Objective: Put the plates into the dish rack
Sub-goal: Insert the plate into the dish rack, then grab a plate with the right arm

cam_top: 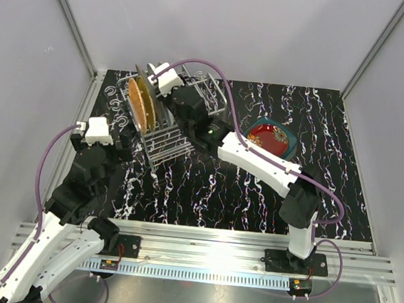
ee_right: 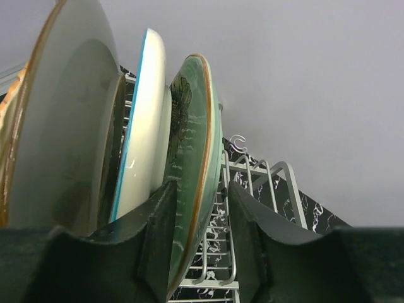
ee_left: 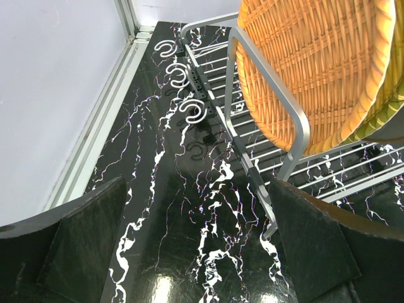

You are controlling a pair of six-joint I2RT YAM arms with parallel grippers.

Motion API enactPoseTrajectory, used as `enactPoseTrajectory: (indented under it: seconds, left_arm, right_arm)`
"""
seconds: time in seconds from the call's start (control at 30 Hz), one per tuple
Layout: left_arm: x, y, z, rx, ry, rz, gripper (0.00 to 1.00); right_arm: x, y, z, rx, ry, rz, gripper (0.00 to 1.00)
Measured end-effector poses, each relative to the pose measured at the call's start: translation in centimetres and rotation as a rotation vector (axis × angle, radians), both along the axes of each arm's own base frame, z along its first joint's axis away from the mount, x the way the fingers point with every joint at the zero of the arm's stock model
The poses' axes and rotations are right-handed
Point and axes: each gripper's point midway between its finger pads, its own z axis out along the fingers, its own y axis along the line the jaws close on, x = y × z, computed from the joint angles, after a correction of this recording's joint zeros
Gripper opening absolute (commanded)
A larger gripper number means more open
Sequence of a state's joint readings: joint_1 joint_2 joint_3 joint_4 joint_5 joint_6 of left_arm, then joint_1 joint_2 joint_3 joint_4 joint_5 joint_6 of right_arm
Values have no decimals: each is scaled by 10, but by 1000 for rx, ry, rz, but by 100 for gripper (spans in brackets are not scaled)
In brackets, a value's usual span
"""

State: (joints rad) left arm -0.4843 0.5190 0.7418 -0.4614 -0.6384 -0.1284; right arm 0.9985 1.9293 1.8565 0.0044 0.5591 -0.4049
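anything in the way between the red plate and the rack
Only the right arm itself: it stretches past the red plate and over the rack, its tool astride a green plate already racked. The table between them shows nothing else.

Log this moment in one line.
left gripper open, empty, beside rack | right gripper open, astride green plate standing in rack | red plate outside rack
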Motion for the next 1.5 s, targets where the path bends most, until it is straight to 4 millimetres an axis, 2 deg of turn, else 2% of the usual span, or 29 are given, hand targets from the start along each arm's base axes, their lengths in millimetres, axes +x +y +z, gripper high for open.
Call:
enactPoseTrajectory:
  seconds: [0.17,0.57,0.67,0.8,0.93,1.03,1.13,1.3,1.37,1.5]
  left_arm:
    - [0,0,0,0,0,0,99]
    - [0,0,0,0,0,-1,99]
    - [0,0,0,0,0,-1,99]
    - [0,0,0,0,0,0,99]
    - [0,0,0,0,1,0,99]
    - [0,0,0,1,1,1,99]
    - [0,1,0,1,1,4,99]
    - [0,2,0,3,0,12,99]
    - [0,3,0,4,0,15,99]
    - [0,3,0,4,2,17,99]
  right_arm:
    - [-2,-3,-1,-13,24,-1,47]
    - [-15,-16,26,20,23,9,48]
    - [-23,-25,34,35,25,18,49]
    - [-40,-50,57,92,16,16,50]
    - [-60,-86,67,146,17,-3,51]
    - [-71,-113,57,181,42,-26,52]
    - [-68,-152,29,226,106,-77,52]
    - [-51,-259,-30,351,238,-293,57]
    - [-52,-289,-42,408,268,-365,59]
    - [-53,-327,-55,545,321,-450,59]
